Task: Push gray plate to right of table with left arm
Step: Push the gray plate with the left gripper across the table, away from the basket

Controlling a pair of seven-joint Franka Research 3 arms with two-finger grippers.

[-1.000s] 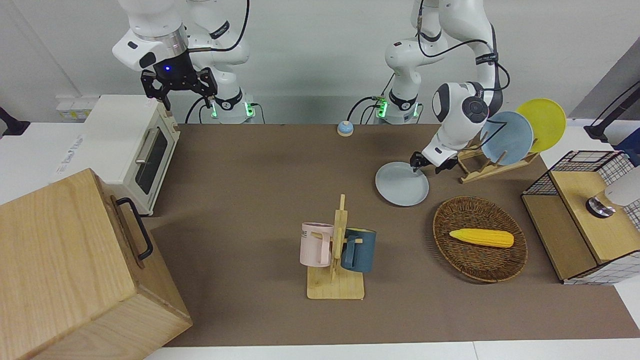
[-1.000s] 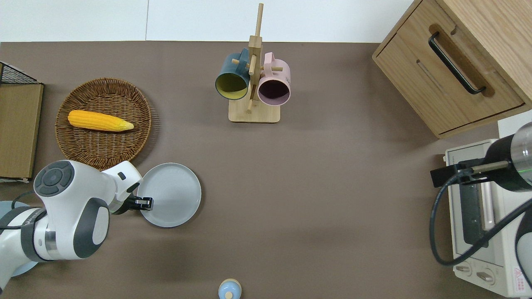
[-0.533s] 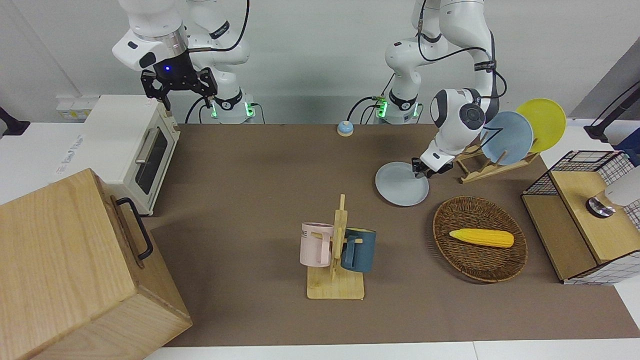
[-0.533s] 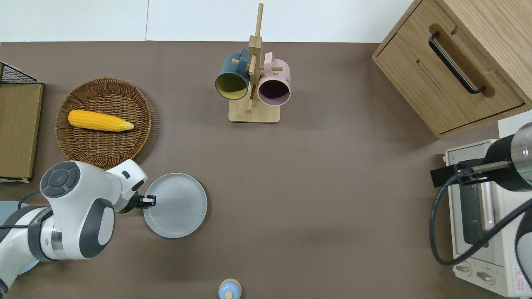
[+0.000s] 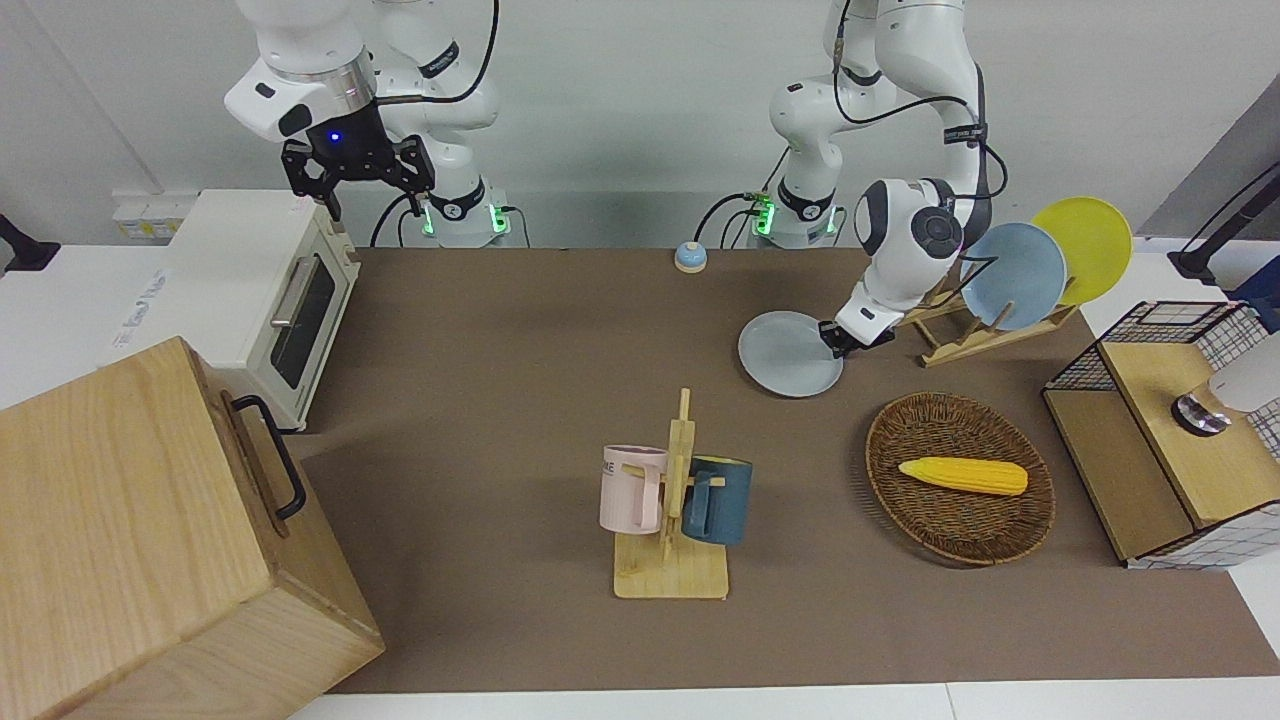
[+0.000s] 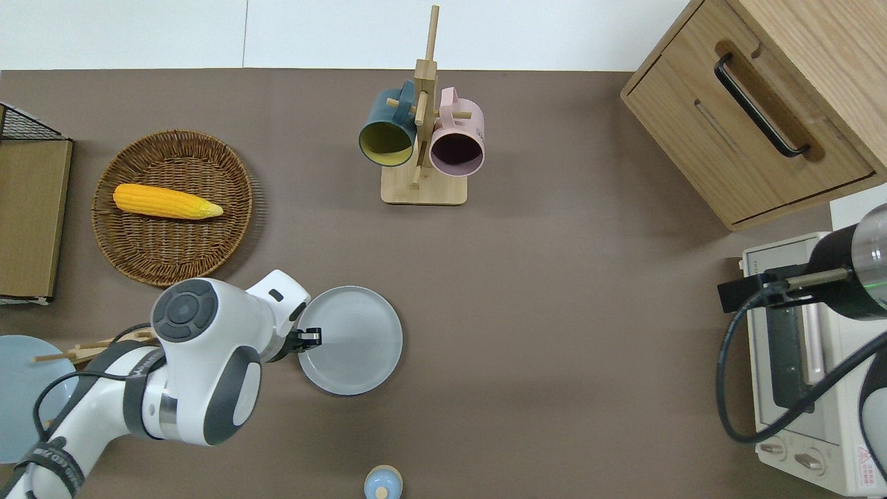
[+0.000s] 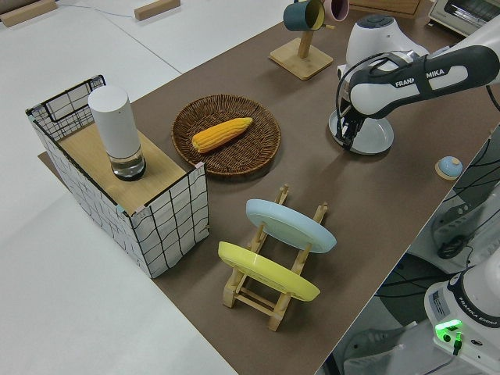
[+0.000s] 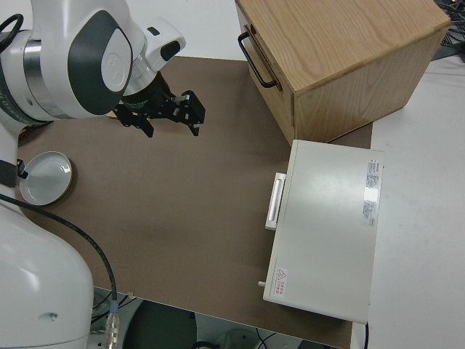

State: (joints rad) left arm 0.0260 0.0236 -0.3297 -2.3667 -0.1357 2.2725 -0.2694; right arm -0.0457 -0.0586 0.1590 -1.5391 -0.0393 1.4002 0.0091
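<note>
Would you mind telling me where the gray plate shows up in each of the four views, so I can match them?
Front view: gray plate right of centre, beside the left gripper.
Overhead view: lower middle, nearer the robots than the mug rack.
Left side view: upper right, under the arm.
Right side view: at the left edge.
Shared landmark: the mug rack, seen in all but the right side view.
</note>
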